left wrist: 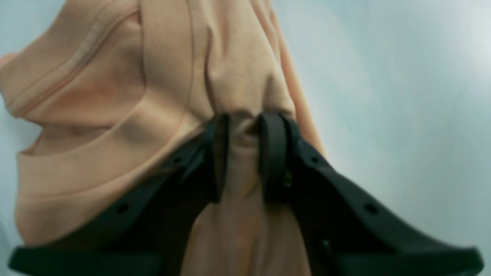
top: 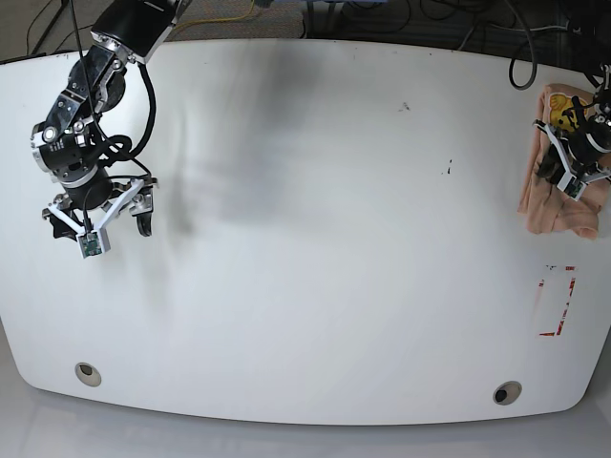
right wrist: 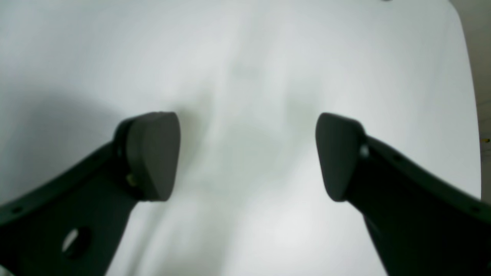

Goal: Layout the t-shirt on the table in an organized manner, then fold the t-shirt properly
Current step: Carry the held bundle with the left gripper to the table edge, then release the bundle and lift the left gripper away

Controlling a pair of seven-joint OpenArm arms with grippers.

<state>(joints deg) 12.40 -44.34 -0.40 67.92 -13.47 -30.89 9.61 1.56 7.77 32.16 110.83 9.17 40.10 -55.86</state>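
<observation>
Dark cables lie on the grey floor behind, under soft overhead light.

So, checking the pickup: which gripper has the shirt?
The left gripper, pinching a fold of the peach t-shirt. The right gripper hangs open over bare table.

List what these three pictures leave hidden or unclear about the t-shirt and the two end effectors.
- t-shirt: base view, cut off by the right edge and covered by the left end effector; its print is too small to read.
- t-shirt, left wrist view: blurred, bunched, its shape unclear.
- right end effector: blurred, height above table unclear.
</observation>
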